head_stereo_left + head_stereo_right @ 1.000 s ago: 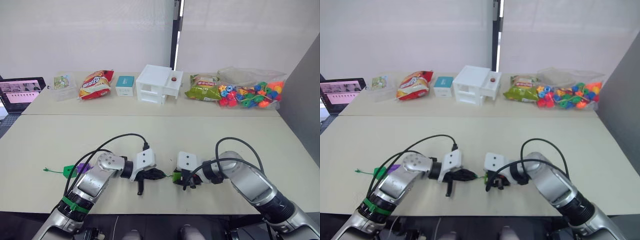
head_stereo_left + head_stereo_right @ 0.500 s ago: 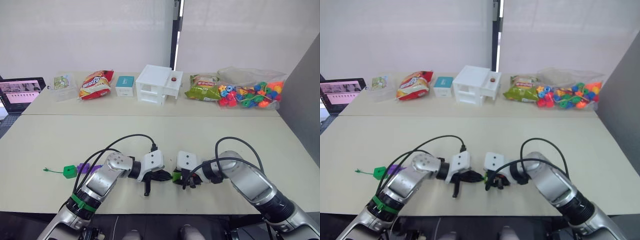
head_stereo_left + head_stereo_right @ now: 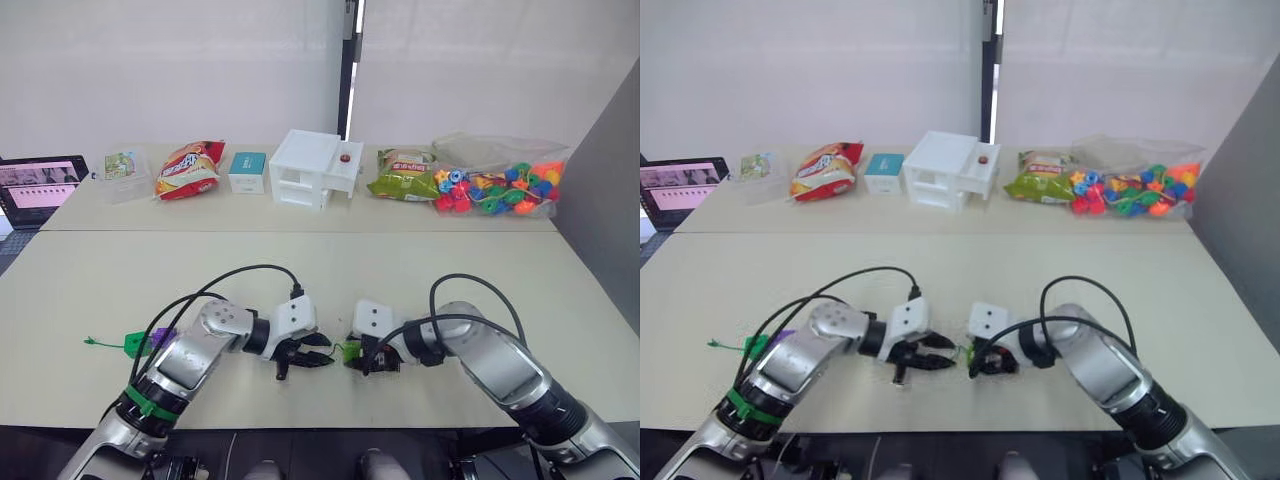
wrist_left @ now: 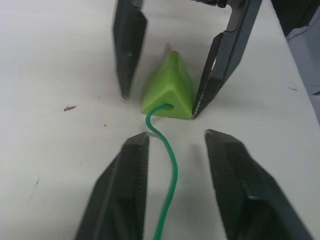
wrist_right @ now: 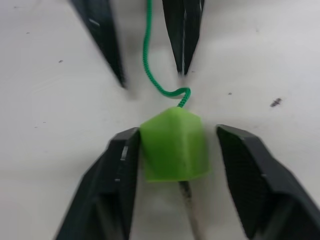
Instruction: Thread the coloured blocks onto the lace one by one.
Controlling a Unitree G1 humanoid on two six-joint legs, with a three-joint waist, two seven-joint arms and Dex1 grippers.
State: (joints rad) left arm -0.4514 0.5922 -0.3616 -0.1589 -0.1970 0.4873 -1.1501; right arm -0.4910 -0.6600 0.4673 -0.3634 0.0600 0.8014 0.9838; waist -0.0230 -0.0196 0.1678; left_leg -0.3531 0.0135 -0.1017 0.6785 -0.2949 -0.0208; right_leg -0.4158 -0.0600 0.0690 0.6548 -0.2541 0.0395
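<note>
Left fingers (image 4: 175, 190): now apart, straddling lace (image 4: 169, 165); grip released.
Right fingers (image 5: 175, 185): apart around green block (image 5: 174, 145), one touching.
Block: on worktop (image 3: 400, 270), lace through, pale tip (image 5: 190, 220) emerging.
Meaning: block threaded; tip needs pulling.

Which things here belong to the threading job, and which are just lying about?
Job: lace; light green block on it, between the right gripper's open jaws; left gripper, open around the lace; green and purple blocks already threaded; bag of blocks.

Lying about: snack bags; white drawer unit; small box; laptop.
</note>
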